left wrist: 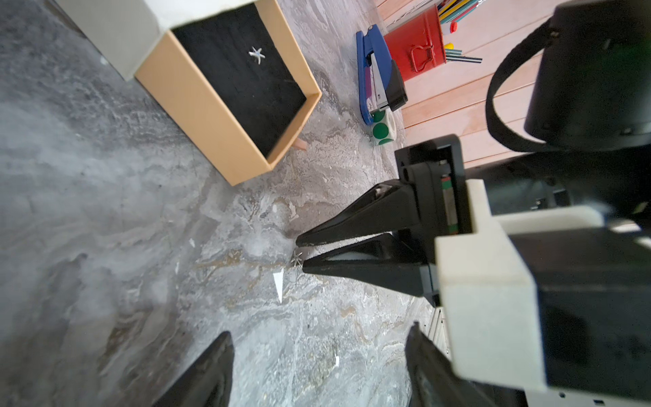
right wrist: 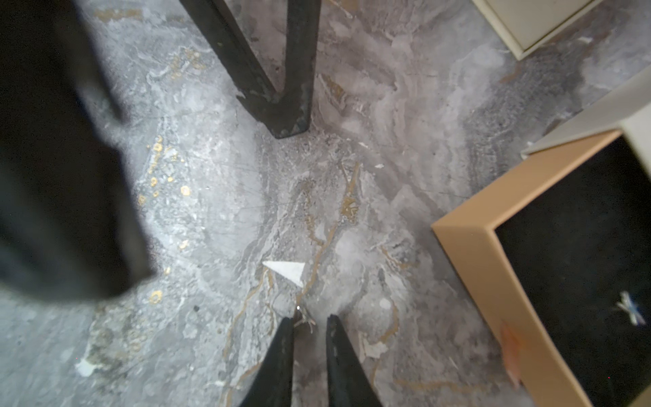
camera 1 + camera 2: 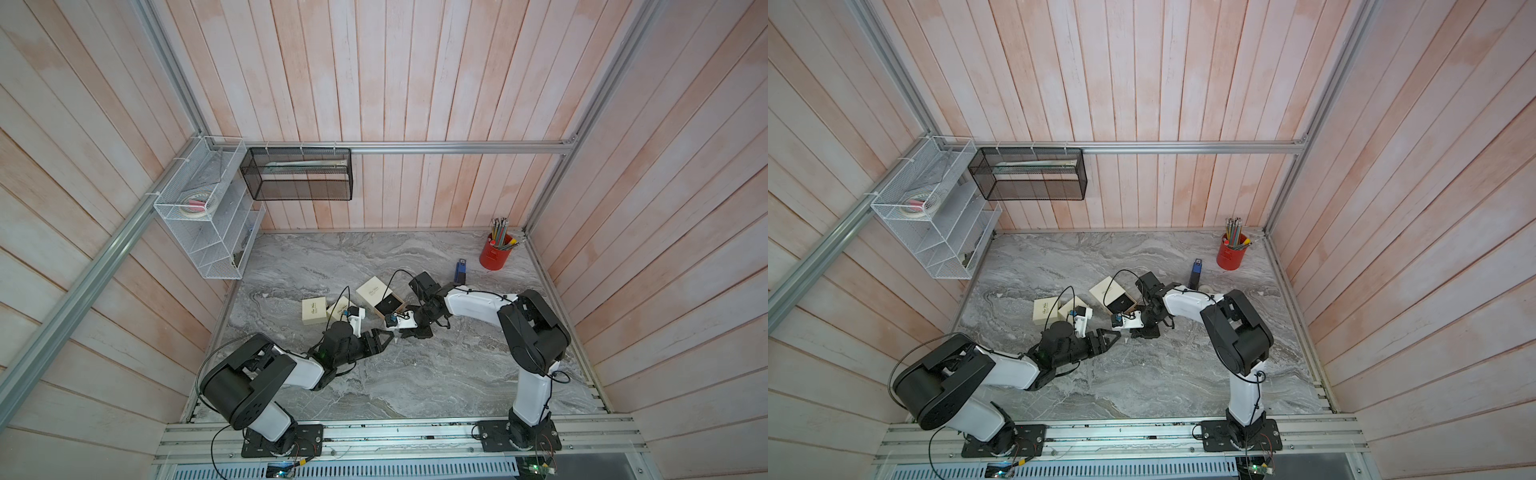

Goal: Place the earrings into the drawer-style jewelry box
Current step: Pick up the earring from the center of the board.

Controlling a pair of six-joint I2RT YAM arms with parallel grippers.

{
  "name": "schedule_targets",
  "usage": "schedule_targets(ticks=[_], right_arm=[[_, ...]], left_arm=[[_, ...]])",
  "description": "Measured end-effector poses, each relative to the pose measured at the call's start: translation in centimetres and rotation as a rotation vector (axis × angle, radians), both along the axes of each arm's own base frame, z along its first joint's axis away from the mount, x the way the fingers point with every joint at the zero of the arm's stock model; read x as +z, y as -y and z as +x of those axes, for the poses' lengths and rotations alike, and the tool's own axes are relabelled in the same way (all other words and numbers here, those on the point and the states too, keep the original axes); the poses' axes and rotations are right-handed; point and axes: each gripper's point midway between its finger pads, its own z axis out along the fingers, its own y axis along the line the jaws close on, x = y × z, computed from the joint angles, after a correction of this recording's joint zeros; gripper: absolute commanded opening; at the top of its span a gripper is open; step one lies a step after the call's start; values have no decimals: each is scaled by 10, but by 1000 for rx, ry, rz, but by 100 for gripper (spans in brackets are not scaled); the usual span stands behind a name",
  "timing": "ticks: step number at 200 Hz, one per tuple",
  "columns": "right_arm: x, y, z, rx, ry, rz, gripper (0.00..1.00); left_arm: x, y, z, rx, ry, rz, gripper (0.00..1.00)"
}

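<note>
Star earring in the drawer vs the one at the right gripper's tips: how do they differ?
Place: the drawer earring lies on the open drawer's black lining; the table earring lies on the marble table.
Contact: the drawer earring is free; the table earring sits between the right gripper's narrowly parted tips, grip unclear.
Visibility: drawer earring stands out; table earring blends into the grey.
Shared: small silvery stars.

You get soft, even, fairly dim light in both top views. The marble surface [image 3: 374, 257] shows no glare, only faint shadows beneath the arms, and the wall planks bow toward the frame edges. Both wrist views blur close up, and the left pincer [image 1: 320, 329] is smeared.
</note>
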Motion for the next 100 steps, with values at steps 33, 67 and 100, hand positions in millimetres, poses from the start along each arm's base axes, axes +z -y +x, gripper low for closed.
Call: schedule_targets(ticks=[33,67,100], right_arm=[[-2,-2,-1,5,-10,2,18],[-2,-2,-2,6,-16,2,14],[-2,-1,-3,6,-20,0,11]], left_arm=[[-2,-1,-1,0,-8,6,77],[-2,-1,-1,-2,-9,6,77],[-2,0,-2,-6,-8,6,77]])
